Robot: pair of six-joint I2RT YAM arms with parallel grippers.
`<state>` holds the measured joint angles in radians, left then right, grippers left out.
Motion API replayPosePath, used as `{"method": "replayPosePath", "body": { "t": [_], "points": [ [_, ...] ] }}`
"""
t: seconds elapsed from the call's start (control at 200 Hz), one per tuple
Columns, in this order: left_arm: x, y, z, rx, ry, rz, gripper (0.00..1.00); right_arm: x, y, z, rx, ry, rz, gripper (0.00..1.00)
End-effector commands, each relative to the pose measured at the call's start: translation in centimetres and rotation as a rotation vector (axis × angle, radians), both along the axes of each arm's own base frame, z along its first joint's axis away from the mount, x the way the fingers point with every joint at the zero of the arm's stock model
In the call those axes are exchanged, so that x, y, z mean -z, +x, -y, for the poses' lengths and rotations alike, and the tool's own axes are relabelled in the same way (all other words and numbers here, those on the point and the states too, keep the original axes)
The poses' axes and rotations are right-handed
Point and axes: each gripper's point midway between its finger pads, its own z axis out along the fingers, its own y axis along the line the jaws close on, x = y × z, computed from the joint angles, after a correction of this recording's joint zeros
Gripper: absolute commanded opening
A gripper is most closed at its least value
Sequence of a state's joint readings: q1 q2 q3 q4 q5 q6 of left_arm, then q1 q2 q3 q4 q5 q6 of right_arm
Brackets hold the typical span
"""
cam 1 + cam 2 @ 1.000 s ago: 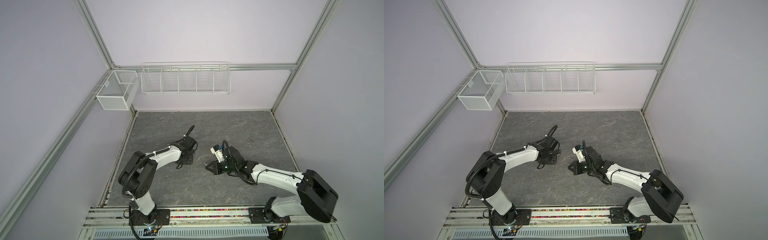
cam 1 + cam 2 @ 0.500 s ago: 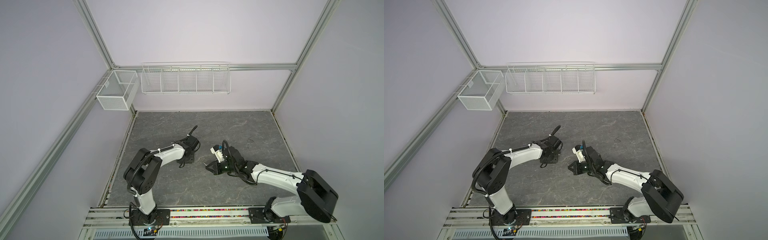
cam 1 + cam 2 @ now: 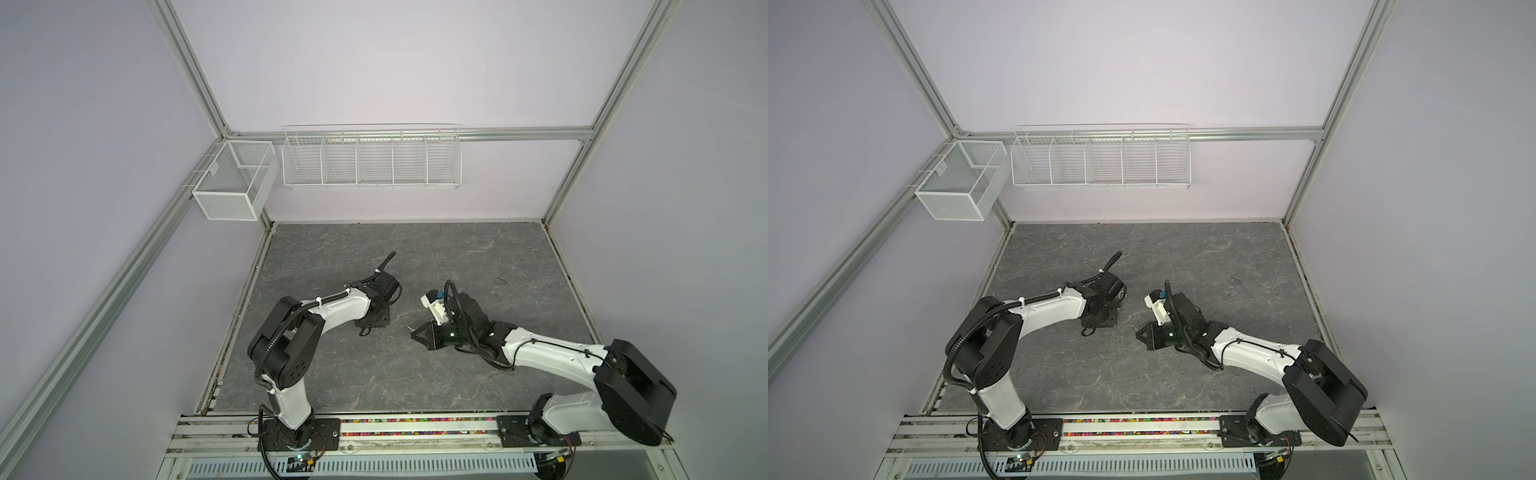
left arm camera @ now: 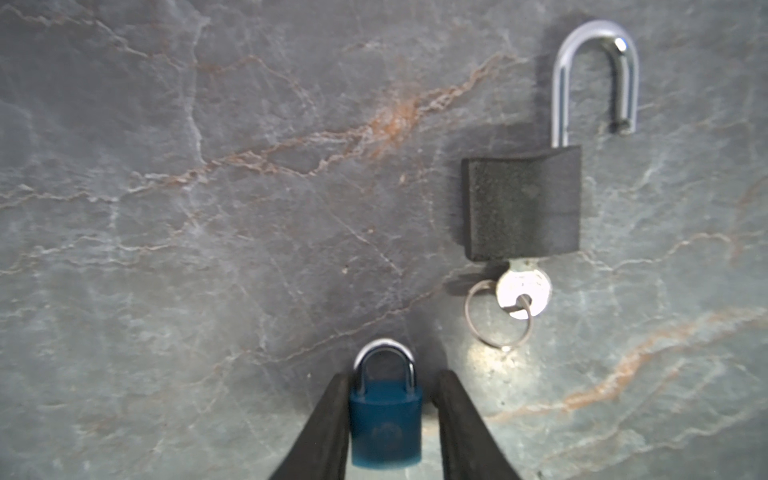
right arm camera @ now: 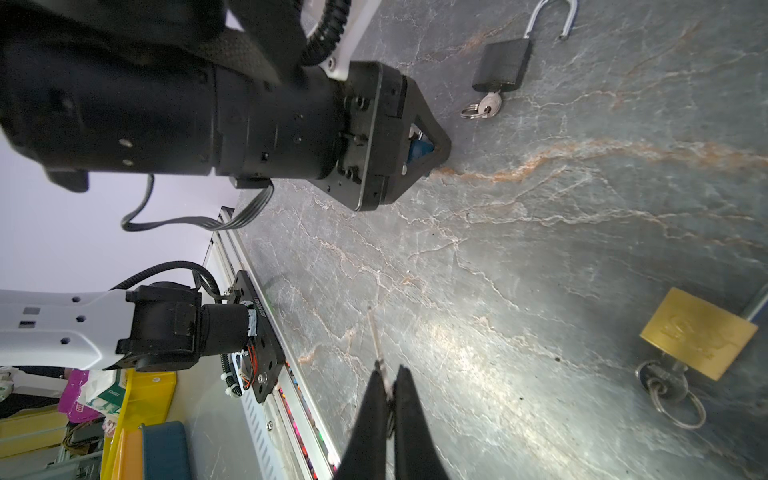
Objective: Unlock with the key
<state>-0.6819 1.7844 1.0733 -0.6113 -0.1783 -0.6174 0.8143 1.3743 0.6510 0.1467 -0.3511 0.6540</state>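
Note:
A small blue padlock with its shackle shut lies on the grey stone table between the fingers of my left gripper. One finger touches its side, and a narrow gap shows at the other finger, so the gripper is open around it. Both top views show this gripper low on the table, left of centre. My right gripper is shut on a thin silver key whose blade pokes out past the fingertips. It hovers right of centre, pointing toward the left gripper.
A black padlock lies beside the blue one, with its shackle open and a ringed key in its keyhole. A brass padlock with a key and ring lies near the right arm. White wire baskets hang on the back wall.
The left arm's elbow has swung in toward the middle, and its jaws have narrowed around the blue padlock. The right arm and its key have stayed still.

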Motion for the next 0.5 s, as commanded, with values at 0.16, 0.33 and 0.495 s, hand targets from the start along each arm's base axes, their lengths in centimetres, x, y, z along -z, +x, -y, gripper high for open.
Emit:
{"method": "replayPosePath", "body": {
  "t": [0.16, 0.33, 0.495],
  "points": [
    [0.5, -1.2, -0.9, -0.025, 0.027, -0.028, 0.26, -0.6, 0.0, 0.0, 0.001, 0.003, 0.027, 0.06],
    [0.3, -1.3, -0.8, -0.043, 0.004, -0.019, 0.17, -0.6, 0.0, 0.1, 0.005, -0.001, 0.03, 0.07],
    [-1.1, -1.1, -0.4, -0.073, -0.05, 0.013, 0.1, -0.4, 0.2, 0.8, 0.026, -0.041, 0.041, 0.07]
  ]
}}
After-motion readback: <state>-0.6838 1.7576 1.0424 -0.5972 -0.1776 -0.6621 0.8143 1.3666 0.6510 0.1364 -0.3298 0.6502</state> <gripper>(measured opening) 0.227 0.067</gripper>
